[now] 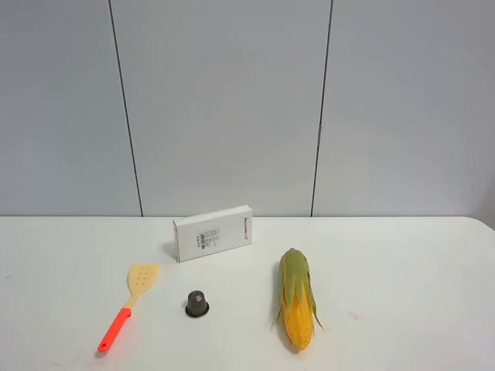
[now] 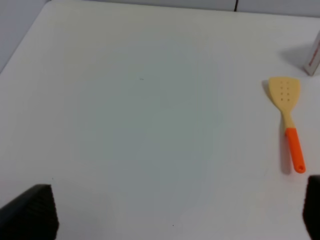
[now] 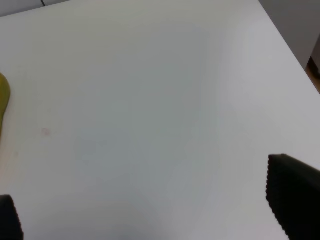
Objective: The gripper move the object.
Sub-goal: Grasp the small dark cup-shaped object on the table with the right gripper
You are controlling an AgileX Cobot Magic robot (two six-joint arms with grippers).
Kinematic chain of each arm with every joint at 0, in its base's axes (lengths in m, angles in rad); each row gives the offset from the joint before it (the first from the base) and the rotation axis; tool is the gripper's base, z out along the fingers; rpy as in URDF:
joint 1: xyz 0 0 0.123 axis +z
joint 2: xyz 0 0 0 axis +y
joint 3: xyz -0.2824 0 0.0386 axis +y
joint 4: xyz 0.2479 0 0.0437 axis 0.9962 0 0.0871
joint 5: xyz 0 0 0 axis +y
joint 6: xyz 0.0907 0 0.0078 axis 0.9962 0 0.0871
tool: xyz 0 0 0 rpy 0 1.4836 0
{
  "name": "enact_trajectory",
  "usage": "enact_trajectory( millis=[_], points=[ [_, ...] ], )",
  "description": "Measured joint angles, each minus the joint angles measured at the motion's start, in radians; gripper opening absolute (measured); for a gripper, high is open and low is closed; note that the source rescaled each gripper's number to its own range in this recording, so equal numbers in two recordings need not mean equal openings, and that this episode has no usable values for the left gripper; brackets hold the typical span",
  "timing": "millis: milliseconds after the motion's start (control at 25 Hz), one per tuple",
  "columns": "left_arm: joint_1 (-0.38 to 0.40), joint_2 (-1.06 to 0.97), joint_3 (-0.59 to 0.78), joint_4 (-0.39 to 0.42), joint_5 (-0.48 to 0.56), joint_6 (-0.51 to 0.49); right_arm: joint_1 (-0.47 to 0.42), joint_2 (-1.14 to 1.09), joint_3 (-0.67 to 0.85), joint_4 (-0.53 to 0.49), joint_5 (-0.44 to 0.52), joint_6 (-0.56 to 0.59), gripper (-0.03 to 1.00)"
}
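Note:
The object, a tiny dark grey-brown tapered capsule (image 1: 197,303) with a flared rim, stands on the white table (image 1: 402,263) near its front middle. Neither arm shows in the exterior high view. In the left wrist view my left gripper (image 2: 177,220) is open, with its black fingertips (image 2: 30,215) wide apart over bare table, far from the capsule. In the right wrist view my right gripper (image 3: 150,210) is open too, with one black fingertip (image 3: 295,200) at the frame's edge. The capsule shows in neither wrist view.
A white box (image 1: 213,232) stands behind the capsule. A yellow spatula with an orange handle (image 1: 130,303) lies to its left and also shows in the left wrist view (image 2: 287,120). A corn cob (image 1: 297,305) lies to its right, its husk edge in the right wrist view (image 3: 3,95).

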Motion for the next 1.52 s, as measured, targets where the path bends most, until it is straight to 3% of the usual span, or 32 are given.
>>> enact_trajectory(
  millis=[560, 760, 920, 1320, 1520],
  points=[
    [0.000, 0.000, 0.000, -0.002, 0.000, 0.000, 0.000, 0.000, 0.000, 0.005, 0.000, 0.000, 1.00],
    [0.000, 0.000, 0.000, -0.001, 0.000, 0.000, 0.000, 0.023, -0.001, 0.103, -0.008, -0.011, 1.00],
    [0.000, 0.000, 0.000, -0.001, 0.000, 0.000, 0.000, 0.177, -0.068, 0.160, -0.012, -0.040, 1.00],
    [0.000, 0.000, 0.000, -0.001, 0.000, 0.000, 0.003, 0.728, -0.418, 0.173, -0.067, -0.103, 1.00],
    [0.000, 0.000, 0.000, -0.001, 0.000, 0.000, 0.117, 1.000, -0.585, 0.172, -0.091, -0.125, 1.00]
  ],
)
